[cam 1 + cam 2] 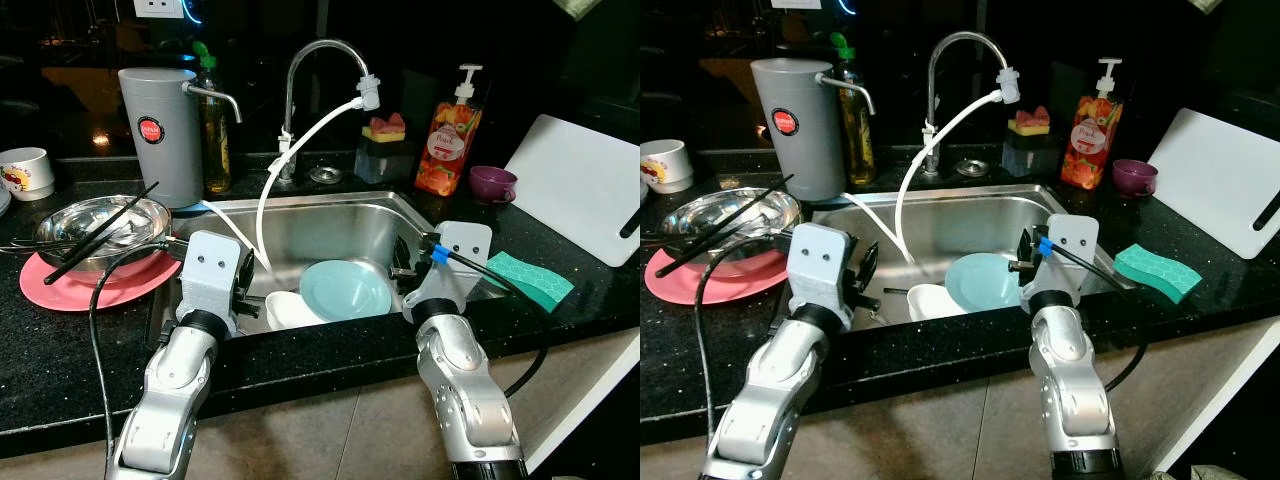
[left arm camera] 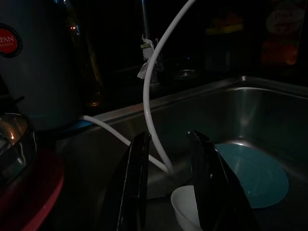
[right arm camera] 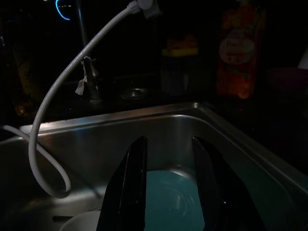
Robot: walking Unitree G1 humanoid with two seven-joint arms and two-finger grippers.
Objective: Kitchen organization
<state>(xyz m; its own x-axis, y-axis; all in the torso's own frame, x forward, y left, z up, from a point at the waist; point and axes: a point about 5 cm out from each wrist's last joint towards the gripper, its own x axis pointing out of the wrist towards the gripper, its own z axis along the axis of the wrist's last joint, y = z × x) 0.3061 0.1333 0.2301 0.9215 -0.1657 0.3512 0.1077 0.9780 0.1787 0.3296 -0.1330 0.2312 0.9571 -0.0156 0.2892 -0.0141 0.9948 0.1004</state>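
Left gripper (image 2: 166,192): at the sink's near-left edge, aimed into the basin. Fingers (image 2: 132,187) apart, nothing between them.
Right gripper (image 3: 168,187): at the sink's near-right edge, over the basin. Fingers (image 3: 204,183) apart, holding nothing.
Sink (image 1: 330,222): stainless, set in a black speckled counter (image 1: 60,350).
Teal plate (image 1: 345,288): lying in the basin, near the front, between the two grippers.
White bowl (image 1: 292,310): in the basin, touching the plate's left edge, just ahead of the left gripper.
Faucet (image 1: 320,55): arched chrome, behind the sink; white hose (image 1: 265,200) runs from its spout down into the basin.
Pink plate (image 1: 70,285): on the counter left of the sink, carrying a steel bowl (image 1: 100,228) with black chopsticks (image 1: 105,232) laid across it.
Grey dispenser (image 1: 160,130): upright behind the steel bowl, oil bottle (image 1: 215,130) just right of it.
White mug (image 1: 25,172): far left on the counter.
Sponge holder (image 1: 383,150): behind the sink, right of the faucet.
Soap pump bottle (image 1: 450,135): right of the holder, orange label.
Purple cup (image 1: 492,183): beside the soap bottle.
Green sponge (image 1: 530,280): on the counter right of the sink, near the right arm.
White cutting board (image 1: 580,200): leaning at the far right.
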